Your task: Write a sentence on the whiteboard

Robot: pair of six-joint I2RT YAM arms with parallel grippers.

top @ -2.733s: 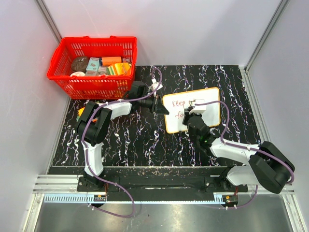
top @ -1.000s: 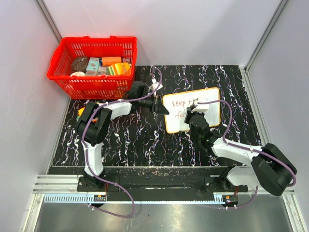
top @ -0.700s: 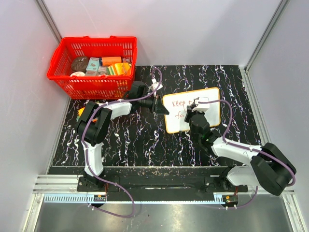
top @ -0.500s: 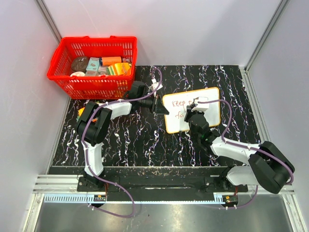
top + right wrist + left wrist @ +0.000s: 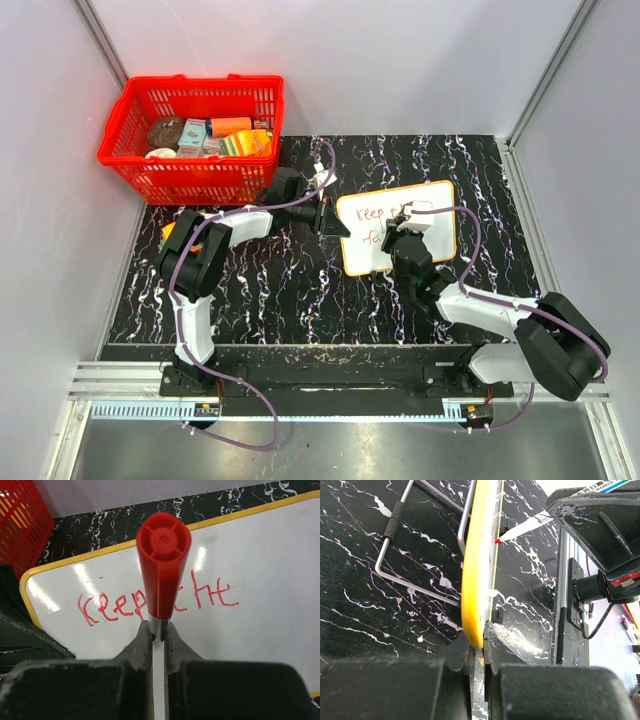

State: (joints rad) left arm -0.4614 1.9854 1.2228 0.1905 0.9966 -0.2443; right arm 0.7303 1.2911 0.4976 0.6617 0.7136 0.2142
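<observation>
The whiteboard stands propped up on the black marbled table, white with a yellow rim. My left gripper is shut on the rim of its left edge; the left wrist view shows the yellow rim pinched between the fingertips of that gripper. My right gripper hovers over the board's middle, shut on a red marker that stands between the fingers of that gripper. The marker's tip meets the board. The sentence reads "Keep the" in red, with a second line started below, partly hidden by the gripper.
A red basket with several packets stands at the back left. A bent metal wire stand shows behind the board in the left wrist view. Grey walls close in both sides and the back.
My right gripper has shifted slightly up over the board's second line with the marker. The left gripper and the whiteboard have stayed put.
</observation>
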